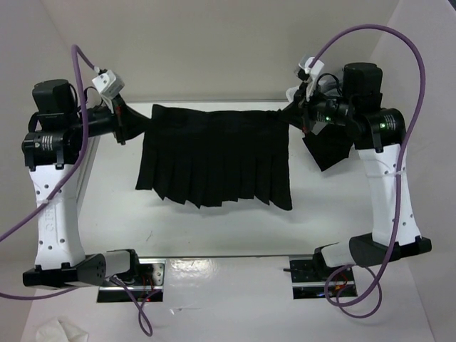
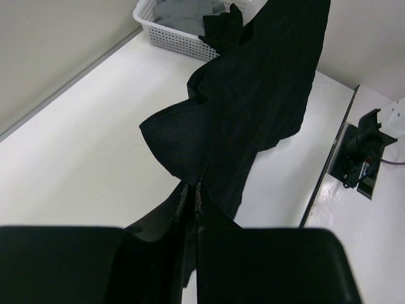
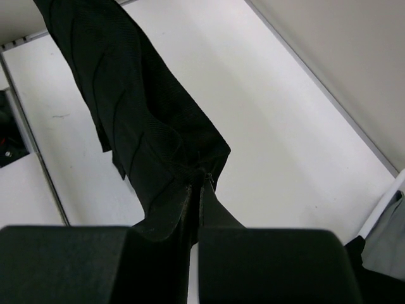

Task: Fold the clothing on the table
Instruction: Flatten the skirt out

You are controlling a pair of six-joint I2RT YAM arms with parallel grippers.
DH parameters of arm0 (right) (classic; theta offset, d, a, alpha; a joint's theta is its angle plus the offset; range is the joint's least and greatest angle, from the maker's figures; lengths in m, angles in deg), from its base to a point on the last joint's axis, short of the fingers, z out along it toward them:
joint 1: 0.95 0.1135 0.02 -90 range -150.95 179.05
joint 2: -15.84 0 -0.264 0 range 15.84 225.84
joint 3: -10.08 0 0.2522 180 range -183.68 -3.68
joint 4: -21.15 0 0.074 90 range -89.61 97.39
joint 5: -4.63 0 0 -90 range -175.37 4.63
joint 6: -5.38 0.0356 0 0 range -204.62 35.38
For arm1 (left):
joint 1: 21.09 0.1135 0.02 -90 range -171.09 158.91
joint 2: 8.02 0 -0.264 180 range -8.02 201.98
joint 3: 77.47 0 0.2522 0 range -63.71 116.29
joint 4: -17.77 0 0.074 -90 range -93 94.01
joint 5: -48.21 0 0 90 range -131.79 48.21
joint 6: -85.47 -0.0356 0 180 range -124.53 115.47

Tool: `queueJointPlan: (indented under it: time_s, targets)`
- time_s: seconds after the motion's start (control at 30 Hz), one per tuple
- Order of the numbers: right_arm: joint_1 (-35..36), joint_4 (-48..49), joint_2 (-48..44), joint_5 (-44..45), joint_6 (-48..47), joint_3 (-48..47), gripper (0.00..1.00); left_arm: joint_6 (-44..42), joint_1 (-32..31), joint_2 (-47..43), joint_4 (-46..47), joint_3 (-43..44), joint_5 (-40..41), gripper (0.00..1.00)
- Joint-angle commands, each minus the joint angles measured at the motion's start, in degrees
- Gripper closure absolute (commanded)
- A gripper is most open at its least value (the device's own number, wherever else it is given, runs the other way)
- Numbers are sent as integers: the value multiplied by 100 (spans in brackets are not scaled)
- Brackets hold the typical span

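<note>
Table [image 1: 107, 206]: big, white, with walls around it. It fills the middle of the top view, so there is room to spread cloth.
Skirt [image 1: 214, 160]: black and pleated, in the upper middle of the top view. Its waistband is pulled straight between the two arms, and the hem hangs toward the lower edge. I think it is held this way so the pleats fall flat before folding. No fold looks made yet.
Left arm [image 1: 53, 199]: at the left side of the frame. The left jaws are clenched on the waistband's left corner.
Right arm [image 1: 388, 192]: at the right side. The right jaws are clenched on the other corner.
Basket [image 2: 168, 38]: at the upper middle of the left wrist view. It holds grey cloth [image 2: 183, 12] and sits out of the way.
</note>
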Motion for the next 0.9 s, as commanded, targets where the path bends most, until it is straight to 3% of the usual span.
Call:
queueJointPlan:
  time_s: [0.0,0.4,0.67,0.87]
  targets:
    - [-83,-280,-146,-330,-295,154,100,-246,88,-187,78,-124,-419,100]
    - [-83,483,293,178,-49,1050,100,-193,141,23,552,-1248,-305,100]
    - [-83,1424,1224,716,293,1464,100,-325,141,1279,938,-1443,-138,100]
    - [-83,2180,2208,1471,575,1280,100,-378,-52,2641,1132,-908,99,100]
